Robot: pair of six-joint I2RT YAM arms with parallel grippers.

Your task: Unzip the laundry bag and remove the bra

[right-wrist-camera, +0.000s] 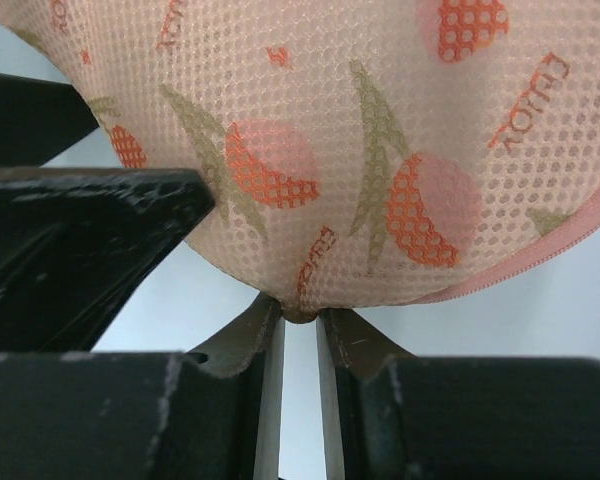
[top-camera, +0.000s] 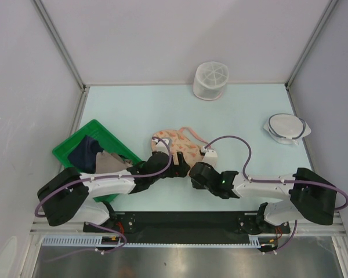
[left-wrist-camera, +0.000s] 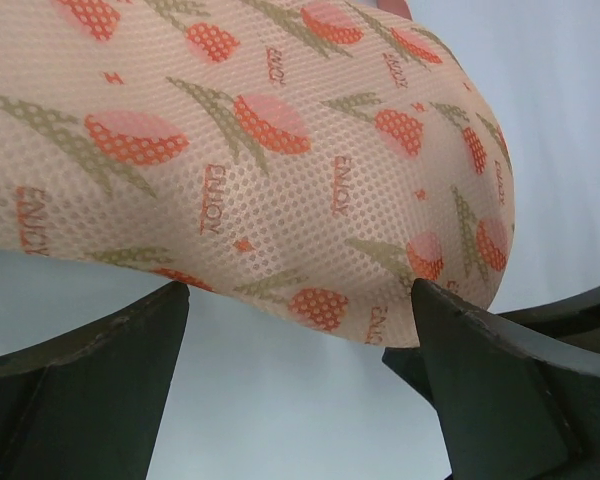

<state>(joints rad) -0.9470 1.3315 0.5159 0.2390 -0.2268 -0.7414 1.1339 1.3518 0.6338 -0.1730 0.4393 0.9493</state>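
**Right gripper pinched on pouch edge; left gripper open at the pouch end**

The laundry bag [top-camera: 175, 146] lies on the pale green table [top-camera: 243, 110], near its middle and just beyond the two wrists. It is a peach mesh pouch with orange-red fruit print, and it appears closed.

The left gripper [top-camera: 182, 164] sits low at the near end of the bag. In the left wrist view its jaws stand wide apart. The bag's rounded end [left-wrist-camera: 280, 150] bulges between and above the fingertips [left-wrist-camera: 170, 300]. Both tips sit at the fabric edge, and no clamping is evident.

The right gripper [top-camera: 192, 174] meets the same near end from the other side. In the right wrist view its fingers [right-wrist-camera: 355, 345] are nearly together, with only a thin gap. They nip a small nub on the bag's lower edge [right-wrist-camera: 300, 305]. Whether that nub is the zip pull cannot be told. The pink zip edging [right-wrist-camera: 570, 240] runs off to the right.

A green tray [top-camera: 66, 149] at the left holds a dark navy cloth [top-camera: 87, 152] and a tan cloth [top-camera: 109, 162]. A white mesh cylinder [top-camera: 210, 80] stands at the far edge. A flat white mesh disc [top-camera: 286, 127] lies at the right.
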